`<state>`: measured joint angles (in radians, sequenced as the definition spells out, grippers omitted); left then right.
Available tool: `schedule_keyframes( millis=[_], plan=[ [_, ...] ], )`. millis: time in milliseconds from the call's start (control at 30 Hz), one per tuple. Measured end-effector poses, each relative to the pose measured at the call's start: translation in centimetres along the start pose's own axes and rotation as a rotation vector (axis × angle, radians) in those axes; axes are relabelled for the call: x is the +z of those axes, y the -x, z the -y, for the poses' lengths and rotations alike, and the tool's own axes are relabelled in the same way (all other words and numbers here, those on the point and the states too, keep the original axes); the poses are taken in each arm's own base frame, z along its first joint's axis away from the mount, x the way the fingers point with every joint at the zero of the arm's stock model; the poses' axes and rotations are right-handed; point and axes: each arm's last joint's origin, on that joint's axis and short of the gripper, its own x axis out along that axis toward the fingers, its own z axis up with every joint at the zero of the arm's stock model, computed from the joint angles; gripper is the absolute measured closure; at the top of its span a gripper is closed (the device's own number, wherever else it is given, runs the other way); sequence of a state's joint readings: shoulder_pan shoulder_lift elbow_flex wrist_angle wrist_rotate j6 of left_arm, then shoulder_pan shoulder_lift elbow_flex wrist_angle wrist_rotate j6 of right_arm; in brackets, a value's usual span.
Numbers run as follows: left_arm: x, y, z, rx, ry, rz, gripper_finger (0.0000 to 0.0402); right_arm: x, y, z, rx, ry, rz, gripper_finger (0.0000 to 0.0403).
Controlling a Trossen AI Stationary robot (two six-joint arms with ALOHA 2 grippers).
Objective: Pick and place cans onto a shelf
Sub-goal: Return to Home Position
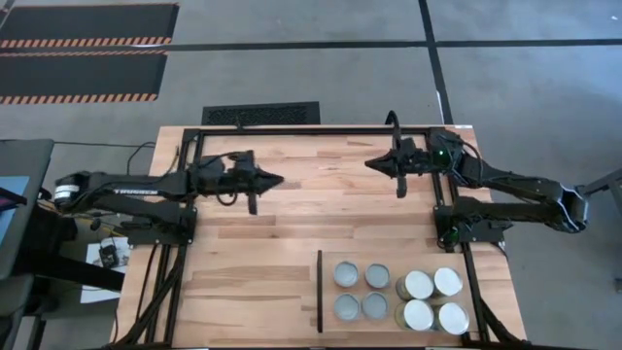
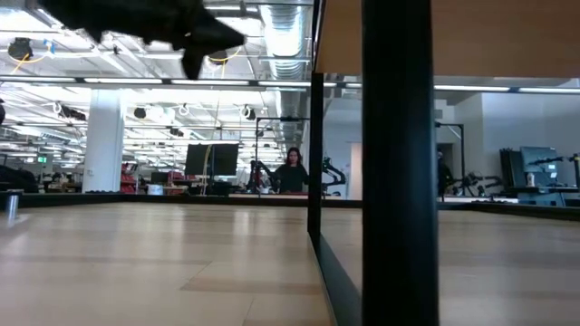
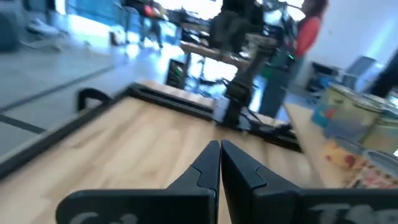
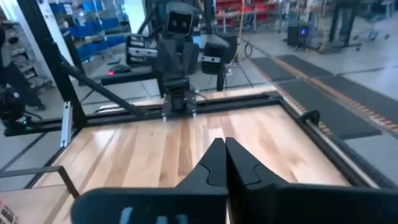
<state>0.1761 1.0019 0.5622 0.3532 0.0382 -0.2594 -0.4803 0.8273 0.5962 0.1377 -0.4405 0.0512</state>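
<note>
Plank table [image 1: 262, 243] is carrying it all. The shelf [image 1: 389, 255] is sitting on the table's corner, well apart from both grippers and nearer the right gripper [image 1: 369, 163] than the left gripper [image 1: 279, 179]. A thin black divider [image 1: 319, 292] is edging the shelf on the side facing the left gripper. Eight cans are standing upright on it. Four silver-topped cans [image 1: 346, 274] are sitting just beside the divider, four white-topped cans [image 1: 419, 284] are clustering on the far side from it.

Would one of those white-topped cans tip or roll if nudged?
Probably not: the white-topped can stands upright on its flat end. Its neighbouring cans sit close, so it would likely bump them. On its side it could roll.
</note>
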Motion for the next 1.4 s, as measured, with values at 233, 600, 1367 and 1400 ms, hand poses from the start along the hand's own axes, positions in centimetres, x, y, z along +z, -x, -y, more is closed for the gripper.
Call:
schedule_keyframes(
  millis=[233,600,1367,1400],
  plan=[
    [-2.0,6.1,-1.3,0.05,-0.129,0.116,0.0401,-3.9,2.1,-0.7,-0.057,-0.012,0.047,0.0399],
    [-6.1,13.0,-2.3,0.184,0.018,0.194,0.0401,-10.4,5.6,-1.5,-0.118,-0.014,0.162,0.0399],
    [-10.2,11.6,-3.3,0.148,-0.137,0.17,0.0401,-12.9,7.5,-1.7,-0.259,-0.101,0.182,0.0376],
    [-10.1,11.6,-3.3,0.158,-0.143,0.181,0.0401,-12.9,7.5,-1.7,-0.268,-0.129,0.185,0.0369]
  ],
)
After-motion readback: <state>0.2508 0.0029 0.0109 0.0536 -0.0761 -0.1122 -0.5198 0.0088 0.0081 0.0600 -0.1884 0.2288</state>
